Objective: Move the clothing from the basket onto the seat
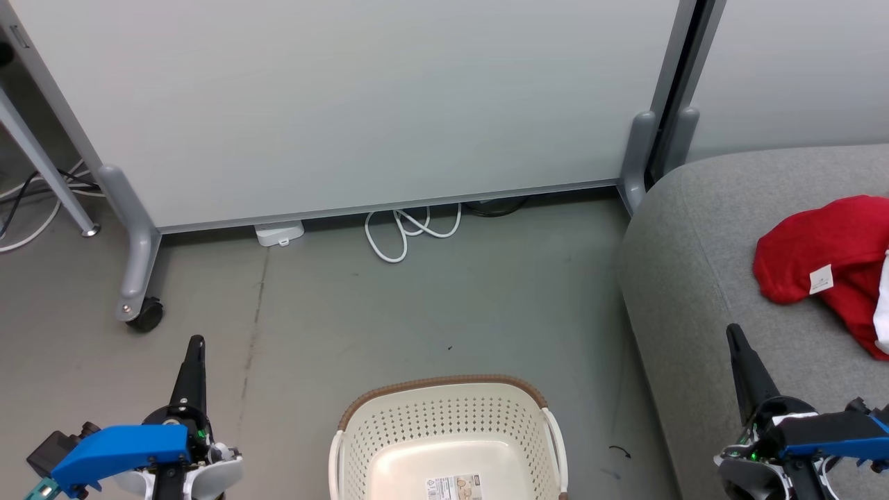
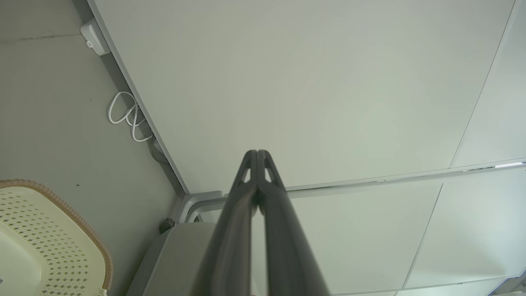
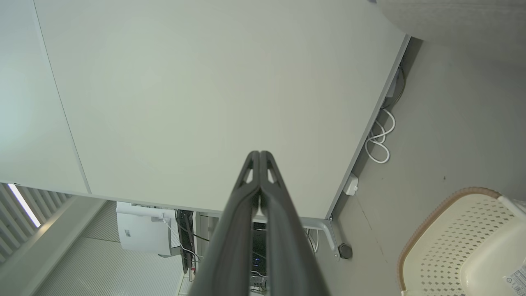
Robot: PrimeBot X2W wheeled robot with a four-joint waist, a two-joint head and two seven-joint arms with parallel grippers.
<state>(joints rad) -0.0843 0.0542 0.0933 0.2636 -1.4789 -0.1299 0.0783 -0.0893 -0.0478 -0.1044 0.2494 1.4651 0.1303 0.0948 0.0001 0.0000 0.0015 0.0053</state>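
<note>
The red clothing (image 1: pixel 830 260), with a small white tag and a strip of white at the frame's edge, lies on the grey seat (image 1: pixel 701 229) at the right. The cream basket (image 1: pixel 448 434) with a brown rim stands on the floor at bottom centre, and nothing lies in the part I can see; its rim also shows in the left wrist view (image 2: pixel 70 213) and the right wrist view (image 3: pixel 452 230). My left gripper (image 1: pixel 197 342) is shut and holds nothing, left of the basket. My right gripper (image 1: pixel 733 331) is shut and holds nothing, over the seat's front edge below the clothing.
A pale partition panel (image 1: pixel 347 104) on grey wheeled feet (image 1: pixel 139 305) stands behind the basket. A coiled white cable (image 1: pixel 406 232) and a white adapter (image 1: pixel 279 233) lie at its base. Grey floor runs between the panel and the basket.
</note>
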